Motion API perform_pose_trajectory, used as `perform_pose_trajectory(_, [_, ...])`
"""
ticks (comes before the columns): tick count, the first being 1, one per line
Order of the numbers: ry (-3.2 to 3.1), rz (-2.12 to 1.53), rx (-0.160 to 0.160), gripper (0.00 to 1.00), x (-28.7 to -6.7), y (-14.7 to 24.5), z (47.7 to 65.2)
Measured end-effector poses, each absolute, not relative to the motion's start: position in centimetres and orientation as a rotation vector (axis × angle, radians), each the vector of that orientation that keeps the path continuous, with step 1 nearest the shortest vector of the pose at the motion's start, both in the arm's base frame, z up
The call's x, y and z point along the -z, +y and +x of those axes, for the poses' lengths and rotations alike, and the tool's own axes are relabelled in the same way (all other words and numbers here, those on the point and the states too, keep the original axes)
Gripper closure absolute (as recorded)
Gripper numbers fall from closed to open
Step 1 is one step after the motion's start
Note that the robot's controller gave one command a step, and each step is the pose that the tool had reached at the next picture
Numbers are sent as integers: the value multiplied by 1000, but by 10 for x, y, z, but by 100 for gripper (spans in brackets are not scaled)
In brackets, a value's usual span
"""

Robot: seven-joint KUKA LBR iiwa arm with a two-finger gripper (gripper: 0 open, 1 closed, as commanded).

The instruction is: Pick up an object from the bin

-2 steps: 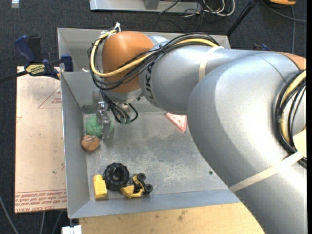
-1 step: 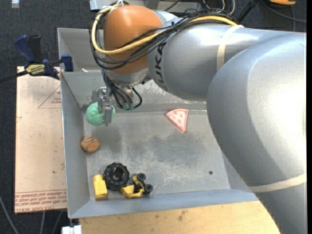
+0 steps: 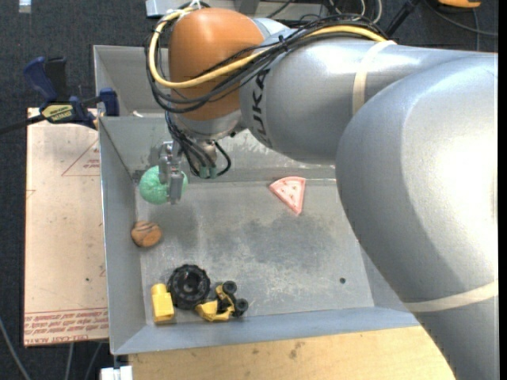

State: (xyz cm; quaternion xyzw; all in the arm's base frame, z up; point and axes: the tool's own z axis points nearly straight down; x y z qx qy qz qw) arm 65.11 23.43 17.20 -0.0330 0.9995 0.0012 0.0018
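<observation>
In the camera view the arm comes in from the right, its orange wrist cover [image 3: 207, 54] wound about with yellow and black cables, above the far left part of the grey metal bin [image 3: 261, 244]. The gripper [image 3: 170, 182] hangs down from under the cover, its tip in front of the right side of a pale green ball [image 3: 153, 187]. Whether the gripper is spread, pressed together or pinching the ball cannot be told from this angle. The ball is low by the left wall, near the foot of the back wall. Nearer the camera along the same wall, apart from the ball, lies a small brown rounded lump [image 3: 146, 233]. To the right, well apart from the gripper, a pink wedge [image 3: 289, 193] with a paler rim lies by the back wall. In the near left corner three things lie close together: a yellow block [image 3: 162, 303], a black toothed ring [image 3: 188, 285] just beside it, and a yellow-and-black toy piece [image 3: 222, 303] to the ring's right.
</observation>
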Motion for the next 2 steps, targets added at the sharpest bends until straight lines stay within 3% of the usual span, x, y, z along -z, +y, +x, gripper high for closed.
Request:
perform_pose_trajectory(1, [3144, -84, 1, 100, -220, 241, 637])
perform_pose_trajectory(2, [3142, -85, -2, 100, -245, 243, 635])
